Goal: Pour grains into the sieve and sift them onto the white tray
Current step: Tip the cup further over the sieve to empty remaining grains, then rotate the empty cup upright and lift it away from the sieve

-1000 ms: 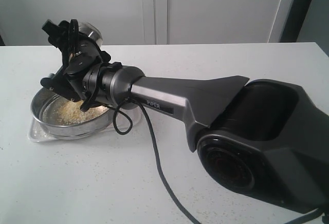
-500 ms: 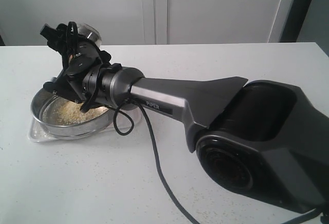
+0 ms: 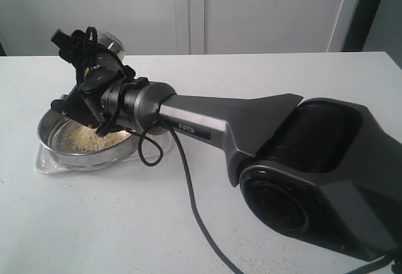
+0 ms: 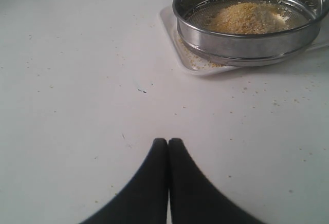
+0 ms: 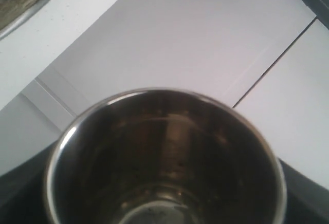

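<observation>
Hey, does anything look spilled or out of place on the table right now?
Slightly, yes. Stray grains speckle the bare table beside the white tray, outside where they should land. The main pile lies in the sieve, which rests on the tray. Nothing looks damaged.

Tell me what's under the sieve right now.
The white tray lies under the sieve; one corner sticks out, dusted with fallen grains. The sieve covers the rest, so how much has sifted through cannot be seen.
</observation>
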You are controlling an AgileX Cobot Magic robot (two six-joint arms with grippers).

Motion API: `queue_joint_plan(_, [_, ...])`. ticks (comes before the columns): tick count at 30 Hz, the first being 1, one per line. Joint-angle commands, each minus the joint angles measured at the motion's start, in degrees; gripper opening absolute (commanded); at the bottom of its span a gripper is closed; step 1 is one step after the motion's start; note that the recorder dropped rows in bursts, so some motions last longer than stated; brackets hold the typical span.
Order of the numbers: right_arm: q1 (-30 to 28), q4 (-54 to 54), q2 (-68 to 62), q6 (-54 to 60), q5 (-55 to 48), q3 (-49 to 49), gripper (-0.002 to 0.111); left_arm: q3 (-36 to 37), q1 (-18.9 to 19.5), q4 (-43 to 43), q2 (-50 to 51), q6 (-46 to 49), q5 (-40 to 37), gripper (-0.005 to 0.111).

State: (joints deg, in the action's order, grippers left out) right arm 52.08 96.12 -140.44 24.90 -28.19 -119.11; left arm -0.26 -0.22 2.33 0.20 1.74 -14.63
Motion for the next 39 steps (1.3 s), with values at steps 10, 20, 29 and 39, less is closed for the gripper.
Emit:
queue_joint_plan(10, [0.4,-2.7,1.0,-7.2,-0.5,-0.2,0.0,0.3,0.1,0.4,-0.2,0.0,0.1,0.0])
queue_joint_plan(20, [0.5,-4.1,1.7,-41.2,0.9,-0.2,0.0,0.3,0.1,0.4,-0.2,0.0,0.1,0.0])
queue_joint_plan(29, [0.5,-22.5,4.1,-49.3,-2.0,-0.2,0.0,0.3,0.1,0.4,-0.2,0.0,0.1,0.0])
queue_joint_plan(39, [0.2,-38.0,6.7,-49.3,-1.9,-0.2,0.0,0.3,0.1,0.4,-0.2,0.0,0.1,0.0])
